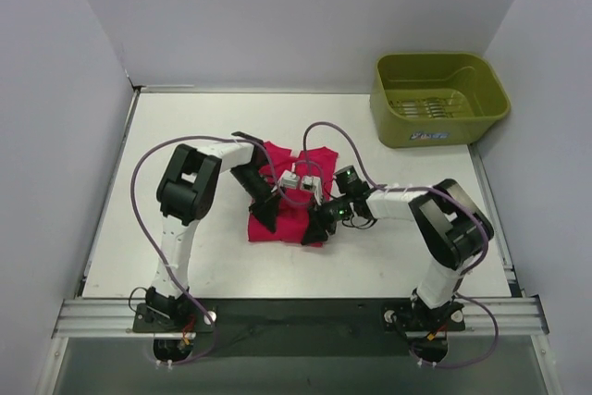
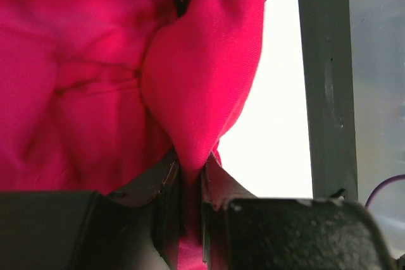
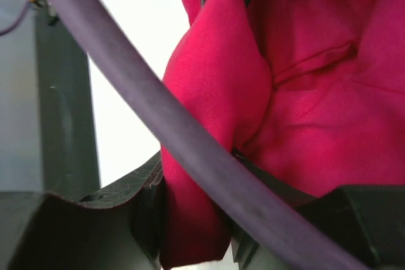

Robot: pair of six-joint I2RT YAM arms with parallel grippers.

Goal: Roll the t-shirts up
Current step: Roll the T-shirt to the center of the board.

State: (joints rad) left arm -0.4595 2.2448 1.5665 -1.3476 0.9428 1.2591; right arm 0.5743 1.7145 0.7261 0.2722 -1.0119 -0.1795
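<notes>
The magenta-red t-shirt [image 1: 289, 221] lies bunched in the middle of the table, between both arms. My left gripper [image 1: 265, 214] is at the shirt's near edge, left of its middle. In the left wrist view, my left gripper [image 2: 192, 172] is shut on a pinched fold of the t-shirt [image 2: 202, 80]. My right gripper [image 1: 320, 225] is at the shirt's near right corner. In the right wrist view, my right gripper [image 3: 197, 159] has its jaws pressed against a thick bundle of the t-shirt [image 3: 215, 93]. A purple cable [image 3: 158, 112] crosses in front and hides part of the right finger.
An olive-green plastic tub [image 1: 437, 97] stands at the back right corner of the white table [image 1: 185, 127]. Grey walls close in the left, back and right sides. A metal rail [image 1: 296, 314] runs along the near edge by the arm bases.
</notes>
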